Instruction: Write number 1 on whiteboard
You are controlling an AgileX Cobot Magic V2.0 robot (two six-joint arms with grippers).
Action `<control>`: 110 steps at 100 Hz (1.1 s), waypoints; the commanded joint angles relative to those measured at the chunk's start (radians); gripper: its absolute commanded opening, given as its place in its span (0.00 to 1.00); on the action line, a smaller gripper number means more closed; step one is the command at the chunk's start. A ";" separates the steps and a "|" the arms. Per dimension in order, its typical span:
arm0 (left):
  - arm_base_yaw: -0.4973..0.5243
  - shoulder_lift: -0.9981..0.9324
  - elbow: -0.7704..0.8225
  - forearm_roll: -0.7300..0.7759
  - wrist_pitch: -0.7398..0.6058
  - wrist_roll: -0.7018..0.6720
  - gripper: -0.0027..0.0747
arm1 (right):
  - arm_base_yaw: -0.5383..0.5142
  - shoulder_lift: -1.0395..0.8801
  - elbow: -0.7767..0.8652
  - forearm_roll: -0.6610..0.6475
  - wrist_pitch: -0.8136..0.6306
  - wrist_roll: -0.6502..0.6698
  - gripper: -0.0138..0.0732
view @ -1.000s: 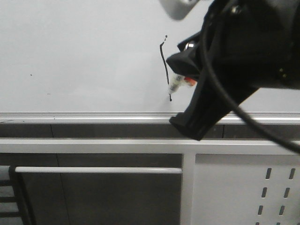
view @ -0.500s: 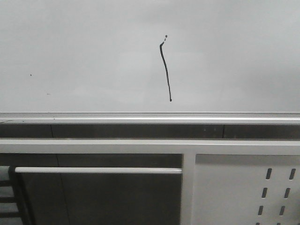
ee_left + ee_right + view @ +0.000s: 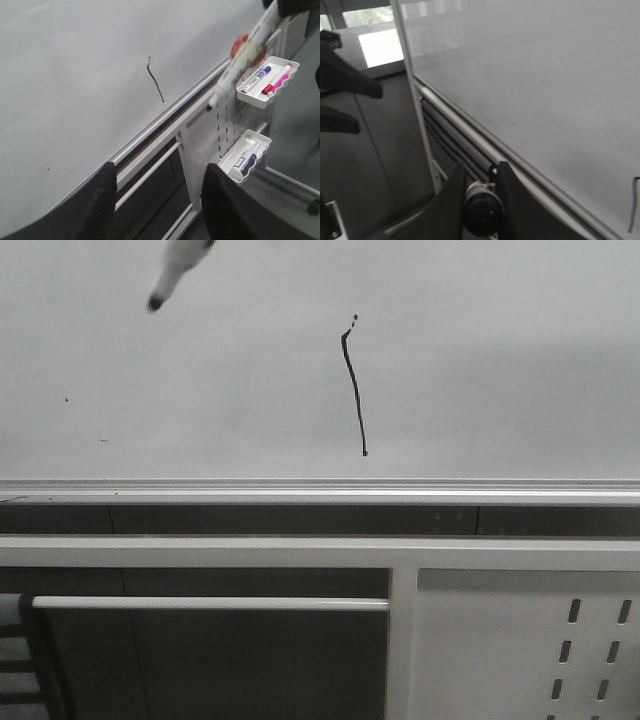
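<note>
The number 1 [image 3: 354, 390] is a thin black, slightly wavy stroke on the whiteboard [image 3: 500, 360], with a hook and dot at its top. It also shows in the left wrist view as the number 1 [image 3: 155, 86], and at the picture's edge in the right wrist view as the number 1 [image 3: 634, 202]. My right gripper [image 3: 480, 173] is shut on a marker [image 3: 483, 210], seen end-on. Only the marker's dark tip [image 3: 160, 295] and a bit of its white barrel reach into the front view, up and left of the stroke and off the board. My left gripper [image 3: 160, 172] is open and holds nothing, away from the whiteboard [image 3: 75, 75].
The board's silver bottom edge [image 3: 320, 487] runs the full width. Below it are frame bars [image 3: 200, 603] and a white perforated panel [image 3: 530, 650]. Two white trays [image 3: 266, 85] [image 3: 245, 156] on that panel hold markers and a bottle.
The right arm, which covered the stroke's right side with the marker at its lower end, left the front view. Now only the marker's tip and a bit of its barrel show at the upper left.
</note>
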 commanded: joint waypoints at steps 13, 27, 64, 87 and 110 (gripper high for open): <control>0.003 0.128 -0.090 -0.154 0.105 0.165 0.48 | 0.004 0.034 -0.037 0.002 0.107 -0.010 0.07; -0.017 0.172 -0.096 -0.255 0.140 0.285 0.48 | 0.004 0.035 -0.050 0.018 0.122 -0.010 0.07; -0.071 0.260 -0.149 -0.309 0.133 0.330 0.48 | 0.002 0.126 -0.127 0.005 0.193 -0.010 0.07; -0.084 0.263 -0.151 -0.292 0.184 0.330 0.44 | 0.002 0.150 -0.163 -0.022 0.195 -0.010 0.07; -0.084 0.263 -0.151 -0.249 0.178 0.329 0.32 | 0.002 0.150 -0.169 -0.022 0.246 -0.010 0.07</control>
